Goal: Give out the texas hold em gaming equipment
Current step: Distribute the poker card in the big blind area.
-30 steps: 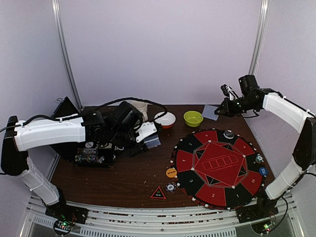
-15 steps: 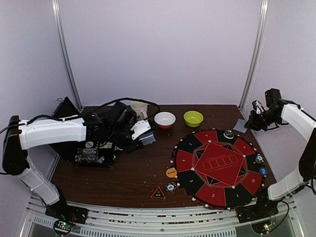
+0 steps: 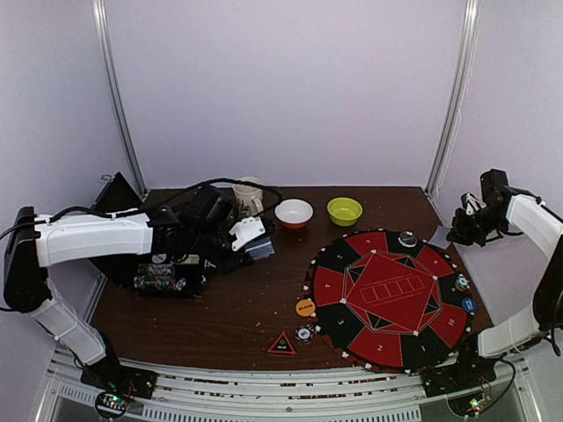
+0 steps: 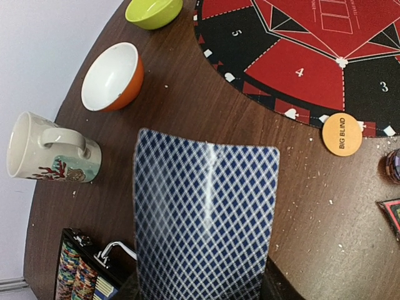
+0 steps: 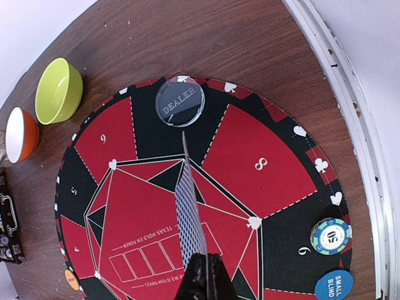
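Left gripper clamps blue-checked deck of cards, contact hidden behind it; right gripper pinches edge-on card, face unseen.

DEALER clear disc, BIG BLIND orange disc

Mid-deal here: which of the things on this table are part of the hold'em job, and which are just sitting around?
Part of the job: left deck of cards, right card, DEALER button, BIG BLIND disc, SMALL BLIND disc, poker chip, triangular marker, numbered mat, chip case.

Just lying about: orange-and-white bowl, green bowl, mug.
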`<state>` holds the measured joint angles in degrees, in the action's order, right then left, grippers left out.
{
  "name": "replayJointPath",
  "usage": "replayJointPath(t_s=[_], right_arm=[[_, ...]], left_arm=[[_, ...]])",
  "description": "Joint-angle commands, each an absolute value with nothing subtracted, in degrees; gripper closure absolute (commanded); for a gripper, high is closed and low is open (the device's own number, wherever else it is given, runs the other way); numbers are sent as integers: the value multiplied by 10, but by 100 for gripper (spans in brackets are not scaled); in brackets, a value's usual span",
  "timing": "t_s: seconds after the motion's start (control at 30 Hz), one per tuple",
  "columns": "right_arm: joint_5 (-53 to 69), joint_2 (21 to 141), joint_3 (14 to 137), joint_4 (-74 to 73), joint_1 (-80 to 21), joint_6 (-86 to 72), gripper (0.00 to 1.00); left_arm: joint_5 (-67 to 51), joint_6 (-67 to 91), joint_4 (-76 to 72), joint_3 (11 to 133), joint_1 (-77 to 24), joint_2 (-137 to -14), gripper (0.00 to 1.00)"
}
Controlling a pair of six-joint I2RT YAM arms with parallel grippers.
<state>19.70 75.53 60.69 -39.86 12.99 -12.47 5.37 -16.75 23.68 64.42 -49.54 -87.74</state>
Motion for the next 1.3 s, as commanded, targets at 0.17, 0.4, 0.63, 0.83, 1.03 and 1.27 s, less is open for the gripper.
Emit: replayJointPath(t_s=[0.17, 0.4, 0.63, 0.83, 1.03, 1.27], right_arm=[[207, 747, 607, -393, 133, -130, 100], [181, 750, 623, -405, 133, -109, 100], [198, 750, 622, -410, 132, -113, 100], [209, 736, 602, -374, 57, -154, 100], [259, 795, 592, -234, -162, -247, 100], [328, 966, 640, -72, -346, -320, 100]], left_arm=[[40, -180, 208, 672, -489, -885, 54], [27, -180, 190, 640, -487, -867, 54], [30, -178, 191, 634, -487, -862, 54], [37, -179, 192, 631, -487, -857, 54], [43, -180, 191, 629, -487, -856, 54], [43, -179, 190, 627, -487, -856, 54]])
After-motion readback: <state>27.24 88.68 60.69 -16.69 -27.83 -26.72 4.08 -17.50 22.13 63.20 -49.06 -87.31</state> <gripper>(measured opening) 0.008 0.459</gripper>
